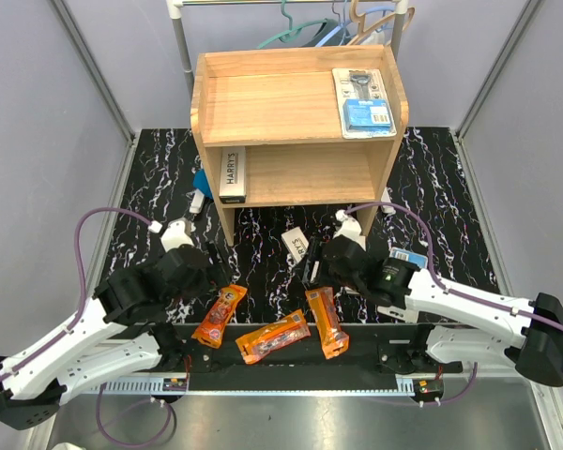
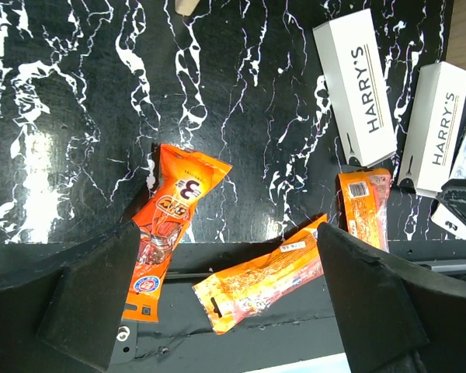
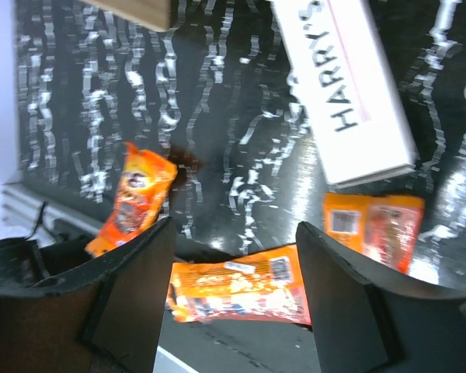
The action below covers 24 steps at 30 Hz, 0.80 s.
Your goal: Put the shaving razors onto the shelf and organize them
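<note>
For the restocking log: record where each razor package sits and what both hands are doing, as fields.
Top tier of light wooden shelf: one clear blister pack with blue card
Lower tier: one long white HARRY'S box
Black marble tabletop: three orange plastic packets, two more HARRY'S boxes
Left hand: open, empty
Right hand: open, empty

blister pack (image 1: 363,101) on shelf (image 1: 263,98) top right, box (image 1: 232,174) lower tier left, three packets (image 1: 273,337) on table (image 1: 450,187) in front.

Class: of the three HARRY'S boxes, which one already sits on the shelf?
The HARRY'S box at the left end of the lower tier of the shelf; the other two boxes lie on the black marbled table.
</note>
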### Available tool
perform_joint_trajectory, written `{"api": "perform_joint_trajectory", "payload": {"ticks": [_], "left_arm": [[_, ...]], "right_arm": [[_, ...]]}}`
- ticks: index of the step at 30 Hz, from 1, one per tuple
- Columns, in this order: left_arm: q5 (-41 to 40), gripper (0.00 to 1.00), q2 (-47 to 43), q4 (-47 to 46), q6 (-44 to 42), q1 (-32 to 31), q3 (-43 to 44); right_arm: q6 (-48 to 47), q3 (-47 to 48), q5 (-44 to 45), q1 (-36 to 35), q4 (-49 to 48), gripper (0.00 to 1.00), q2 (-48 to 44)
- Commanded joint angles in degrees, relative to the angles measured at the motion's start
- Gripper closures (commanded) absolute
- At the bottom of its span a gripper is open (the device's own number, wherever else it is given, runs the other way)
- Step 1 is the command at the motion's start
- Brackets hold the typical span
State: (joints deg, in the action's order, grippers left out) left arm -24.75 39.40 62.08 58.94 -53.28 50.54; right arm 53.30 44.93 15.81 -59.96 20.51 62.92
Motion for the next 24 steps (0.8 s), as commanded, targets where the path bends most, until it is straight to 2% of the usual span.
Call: {"api": "perform_joint_trajectory", "payload": {"ticks": [1,6,12,17,24], "left_arm": [[1.6,0.01,0.2,-3.2,-0.8,0.1,-0.5],[1.9,0.01,0.1,-3.2,-1.1,0.1,-0.5],[2.3,0.01,-0.4,-3.3,-1.2,0.1,-0.6],[2.7,0.01,-0.6,-3.4,-1.0,0.1,-1.1],[3.2,0.01,-0.6,-3.7,-1.1,0.1,-1.5]], "right_arm": [[1.5,2.1,6.1,-0.2,5.2,0.26,1.2],[4.3,1.4,8.4,-0.2,8.4,0.25,5.2],[10.5,1.9,14.0,0.3,17.9,0.19,8.1],[13.2,0.2,16.7,2.5,23.8,0.13,6.2],[13.1,-5.8,16.7,7.0,24.9,0.08,-0.7]]}}
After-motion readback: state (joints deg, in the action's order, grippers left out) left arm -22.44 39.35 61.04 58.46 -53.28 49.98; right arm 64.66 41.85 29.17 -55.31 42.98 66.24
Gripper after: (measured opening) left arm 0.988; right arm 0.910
